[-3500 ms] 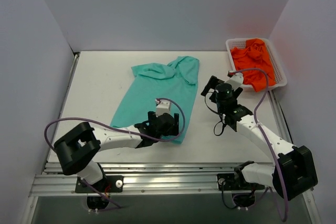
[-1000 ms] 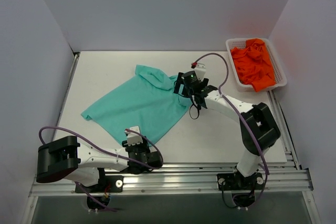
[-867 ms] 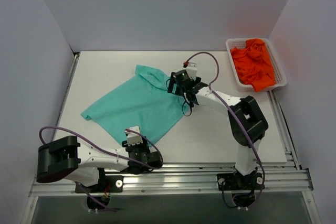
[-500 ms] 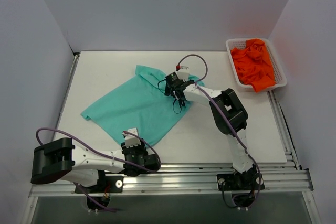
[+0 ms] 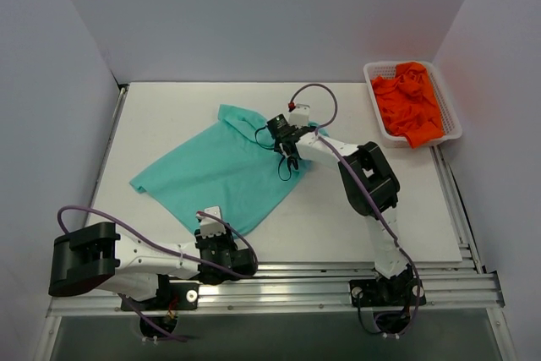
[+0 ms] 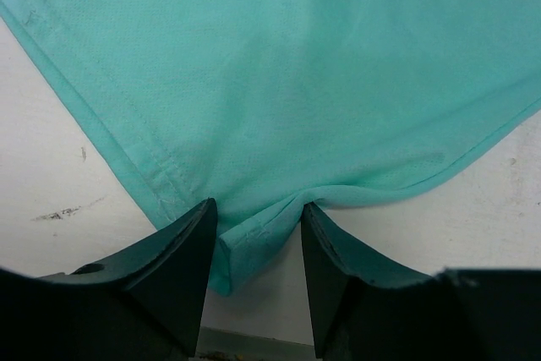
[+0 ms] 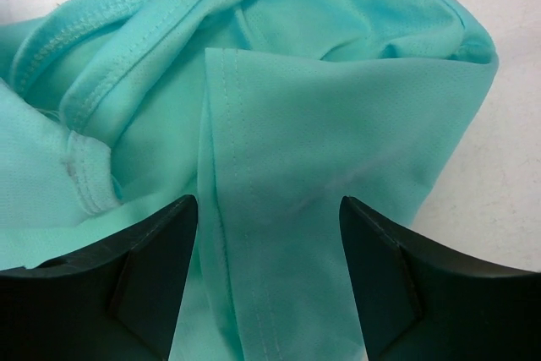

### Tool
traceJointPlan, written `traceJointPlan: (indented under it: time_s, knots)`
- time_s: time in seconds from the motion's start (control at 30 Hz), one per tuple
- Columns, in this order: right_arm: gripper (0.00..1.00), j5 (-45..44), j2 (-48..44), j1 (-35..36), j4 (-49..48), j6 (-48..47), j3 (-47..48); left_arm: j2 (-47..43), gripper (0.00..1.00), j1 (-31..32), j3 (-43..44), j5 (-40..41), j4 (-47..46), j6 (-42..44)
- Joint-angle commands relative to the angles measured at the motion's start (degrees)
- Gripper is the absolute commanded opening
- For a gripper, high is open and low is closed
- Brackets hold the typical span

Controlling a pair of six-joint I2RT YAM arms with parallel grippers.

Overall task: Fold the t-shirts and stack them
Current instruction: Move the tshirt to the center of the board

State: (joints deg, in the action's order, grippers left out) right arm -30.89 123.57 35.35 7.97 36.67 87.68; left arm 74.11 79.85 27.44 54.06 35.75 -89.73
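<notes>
find the teal-green short-sleeved cloth t-shirt (image 5: 224, 171) spread on the white desk (image 5: 161, 116), long axis slanting from near-left to far-right. set part open around its nearest hem corner with the left claw (image 6: 258, 234), arm folded low along the near edge. set astride the bunched far-right end with the right claw (image 7: 270, 268), fingers apart, arm stretched forward and closer to that end. orange cloth t-shirts (image 5: 410, 103) heaped in the white plastic basket (image 5: 448, 120), far right.

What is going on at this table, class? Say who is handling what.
Two robot arms are working on a teal t-shirt that lies spread out, not yet folded, on the white table. The left hand stands part open around the shirt's near hem corner by the table's front edge. The right hand hangs open over the bunched sleeve and collar end, gripping nothing. The orange t-shirts sit crumpled in a white basket at the far right.
</notes>
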Motion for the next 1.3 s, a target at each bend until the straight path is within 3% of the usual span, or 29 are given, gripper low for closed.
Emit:
traceJointPlan:
  time_s: [0.0,0.2,0.53,0.63,0.73,0.77,0.9,1.27]
  knots:
    - [0.63,-2.5,1.1,0.1,2.1,1.0,3.0,0.8,0.53,0.3,0.2,2.0,4.6,-7.7]
    - [0.54,-2.2,2.9,0.1,2.4,0.7,4.3,1.1,0.53,0.3,0.2,2.0,4.7,-7.9]
    - [0.52,-1.4,5.9,0.1,2.7,0.2,6.2,2.1,0.53,0.3,0.4,1.7,5.0,-9.1]
    - [0.43,-1.5,6.0,0.1,2.6,0.2,6.3,2.1,0.53,0.3,0.3,1.7,5.1,-9.1]
    - [0.28,-1.7,5.9,0.1,2.8,0.2,6.3,2.4,0.53,0.3,0.4,1.8,5.0,-9.1]
    - [0.17,-2.0,5.9,0.1,2.9,0.2,6.3,2.6,0.53,0.3,0.4,1.8,5.0,-9.1]
    - [0.01,-2.7,5.8,0.1,3.7,0.2,6.5,3.5,0.53,0.3,0.8,1.8,5.1,-9.5]
    - [0.0,-4.4,4.0,0.2,5.8,1.3,5.6,4.9,0.53,0.3,2.0,2.0,6.9,-10.2]
